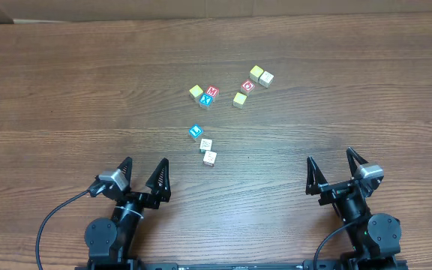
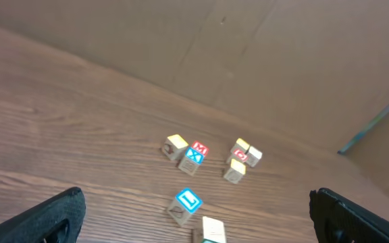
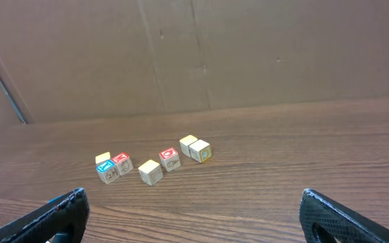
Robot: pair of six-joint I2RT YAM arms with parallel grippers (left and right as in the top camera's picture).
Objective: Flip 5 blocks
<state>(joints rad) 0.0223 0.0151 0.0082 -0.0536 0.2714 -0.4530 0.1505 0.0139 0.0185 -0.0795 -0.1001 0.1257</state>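
1. Our left gripper (image 1: 145,166) sits raised over the near edge of the table (image 1: 66,90), and its arm is folded back behind it. Its two fingers (image 2: 56,216) are spread wide and hold nothing.
2. Our right gripper (image 1: 330,159) has the same raised, drawn-back pose on the other side. Its fingers (image 3: 356,216) are also fully apart and empty.
3. All the blocks lie on the table ahead of both pairs of fingers, and no finger touches any of them.
4. The near cream block (image 1: 210,157) is the closest one to the left fingers. It lies ahead of them and a little outside the right fingertip.
5. The second cream block (image 1: 206,145) lies just beyond it, and the blue block (image 1: 196,132) a little farther. These three form a short line going away from the fingers.
6. The far group (image 1: 240,99) of seven blocks lies well ahead of the left fingers. It shows yellow, red, blue and cream faces, and some of these blocks touch each other.
7. Seen from the right fingers, every block lies ahead and to the left, well apart from them.
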